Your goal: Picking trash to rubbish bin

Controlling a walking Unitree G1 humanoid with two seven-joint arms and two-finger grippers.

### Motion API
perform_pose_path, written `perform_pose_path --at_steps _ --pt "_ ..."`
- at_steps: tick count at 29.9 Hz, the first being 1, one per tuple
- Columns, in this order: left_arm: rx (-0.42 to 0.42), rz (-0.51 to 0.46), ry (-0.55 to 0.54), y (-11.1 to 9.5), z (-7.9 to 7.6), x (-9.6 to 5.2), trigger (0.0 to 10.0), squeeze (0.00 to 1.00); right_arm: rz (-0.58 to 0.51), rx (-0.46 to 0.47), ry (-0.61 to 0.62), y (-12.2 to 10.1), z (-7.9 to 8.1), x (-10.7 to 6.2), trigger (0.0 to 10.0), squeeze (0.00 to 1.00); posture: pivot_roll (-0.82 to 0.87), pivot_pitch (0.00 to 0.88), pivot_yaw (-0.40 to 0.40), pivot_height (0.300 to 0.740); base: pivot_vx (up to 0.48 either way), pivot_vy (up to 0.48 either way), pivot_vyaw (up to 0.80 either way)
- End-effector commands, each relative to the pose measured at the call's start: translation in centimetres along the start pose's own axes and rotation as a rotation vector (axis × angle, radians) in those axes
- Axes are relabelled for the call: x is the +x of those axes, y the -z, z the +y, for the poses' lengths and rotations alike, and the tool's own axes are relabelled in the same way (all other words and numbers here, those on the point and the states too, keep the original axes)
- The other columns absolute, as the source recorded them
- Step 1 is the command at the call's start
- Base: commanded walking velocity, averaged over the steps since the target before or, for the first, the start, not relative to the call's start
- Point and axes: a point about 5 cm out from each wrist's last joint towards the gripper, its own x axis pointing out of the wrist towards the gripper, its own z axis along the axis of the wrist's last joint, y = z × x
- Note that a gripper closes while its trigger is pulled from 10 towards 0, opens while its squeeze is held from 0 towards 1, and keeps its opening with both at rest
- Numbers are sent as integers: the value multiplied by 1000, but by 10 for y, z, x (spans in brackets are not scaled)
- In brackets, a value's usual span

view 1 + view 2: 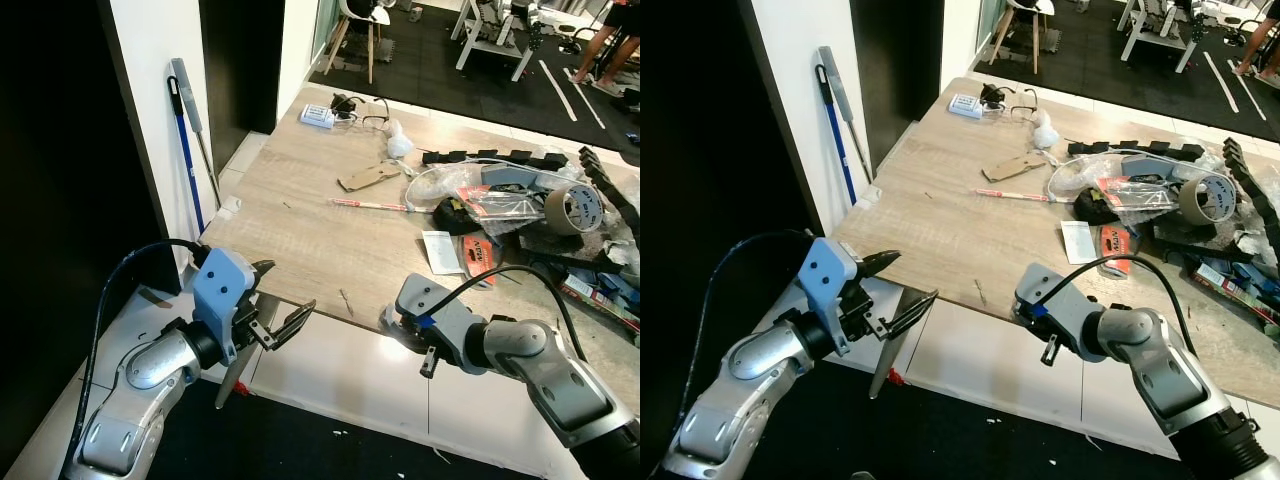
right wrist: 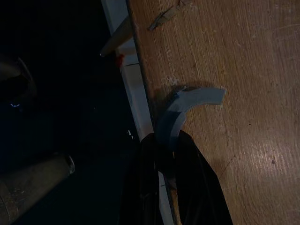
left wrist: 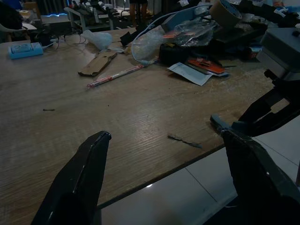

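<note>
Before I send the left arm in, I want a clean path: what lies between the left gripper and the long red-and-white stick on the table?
Mostly bare wood table. Between the left gripper and the stick, the eye views show one small dark speck.

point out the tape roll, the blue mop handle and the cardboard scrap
tape roll (image 1: 574, 207), left eye view, on its side face
mop handle (image 1: 187, 165), left eye view, mid shaft
cardboard scrap (image 1: 368, 177), left eye view, its middle

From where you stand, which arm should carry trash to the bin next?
Right: the right gripper is already shut on a curved grey scrap at the wooden table's edge, while the left gripper is open, holding nothing.
</note>
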Motion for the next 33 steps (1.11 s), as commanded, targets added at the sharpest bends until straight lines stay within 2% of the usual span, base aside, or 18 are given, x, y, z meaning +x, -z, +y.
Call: perform_pose_path --at_steps 1,6,12,14,16,18,19,20,23,26,27,28,29,30,33 --pt "9 -1 24 -2 -4 0 10000 0 85 46 -43 21 10 5 0 0 -18 130 -64 740 0 0 0" --pt "9 1 26 -2 -3 -1 10000 0 58 65 -41 18 10 4 0 0 -18 131 -62 740 0 0 0" --pt "10 4 30 -2 -3 -2 10000 0 -71 149 -61 -2 9 4 0 0 -17 132 -61 740 0 0 0" --pt "11 4 32 -2 -3 -2 10000 0 -288 234 -106 -33 8 0 0 0 -15 131 -61 740 0 0 0" --pt "11 4 34 -2 -3 -2 10000 0 -411 264 -138 -50 7 -5 0 0 -16 131 -61 740 0 0 0" --pt "11 4 34 -2 -3 -2 10000 0 -411 264 -138 -50 7 -5 0 0 -16 131 -61 740 0 0 0" --pt "11 4 35 -2 -3 -2 10000 0 -465 273 -147 -58 6 -8 0 0 -16 131 -61 740 0 0 0" --pt "11 4 35 -2 -3 -2 10000 0 -465 273 -147 -58 6 -8 0 0 -16 131 -61 740 0 0 0" --pt "10 13 6 -1 0 -2 10000 0 -651 330 -48 -82 -10 -18 0 0 -16 130 -62 740 0 0 0" --pt "9 34 -31 2 4 -1 10000 0 -683 356 20 -85 -17 -20 0 0 -16 130 -62 740 0 0 0" --pt "34 61 -90 5 9 0 10000 0 -694 375 111 -85 -26 -20 0 0 -16 130 -62 740 0 0 0" --pt "49 81 -140 9 14 0 10000 0 -674 399 243 -80 -36 -18 10000 0 -18 126 -63 740 0 0 0" --pt "54 92 -189 12 17 0 10000 0 -652 383 368 -74 -43 -16 10000 0 -15 126 -64 740 0 0 0" --pt "53 96 -215 14 19 0 10000 0 -640 370 442 -71 -46 -16 10000 0 -15 126 -64 740 0 0 0" --pt "-31 10 -275 8 22 -4 10000 0 -597 355 596 -65 -49 -14 10000 0 -18 125 -69 740 0 0 0"
